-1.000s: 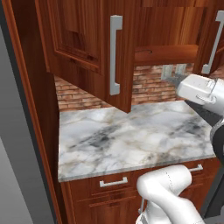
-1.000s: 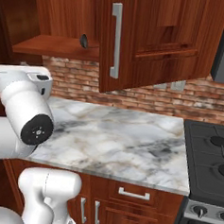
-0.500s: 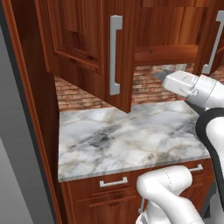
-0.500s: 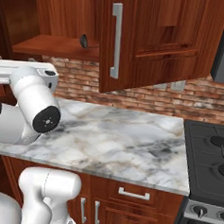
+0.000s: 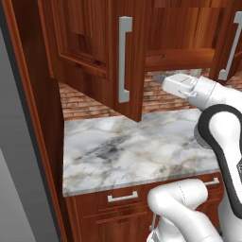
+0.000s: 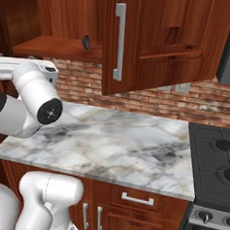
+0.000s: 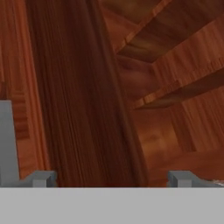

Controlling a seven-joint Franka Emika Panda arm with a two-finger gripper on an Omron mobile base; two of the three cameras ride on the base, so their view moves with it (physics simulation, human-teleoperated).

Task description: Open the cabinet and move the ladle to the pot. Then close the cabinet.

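Note:
The cabinet (image 5: 90, 42) hangs above the counter. Its left door stands swung out towards me, with a silver bar handle (image 5: 124, 59) on its face. In the right base view the other open door (image 6: 156, 42) hangs in the middle, and the inner shelf (image 6: 53, 48) shows to its left. The ladle (image 6: 86, 42), small and dark, rests at that shelf's front edge. My gripper (image 7: 111, 179) is open and empty. It faces the door's edge, with the cabinet's inside to the right. My hand (image 5: 182, 85) hovers below the shelf. The pot is out of view.
A marble counter (image 5: 142, 146) runs under the cabinet, backed by a brick wall (image 6: 200, 101). A dark stove (image 6: 215, 163) sits at the counter's right end. The cabinet's right door (image 5: 234, 45) is open. Base drawers (image 6: 138, 199) line the front below.
My hand has swung left and slightly up, from over the counter's right side towards the cabinet opening. The jaws stayed open. The door and ladle have not moved.

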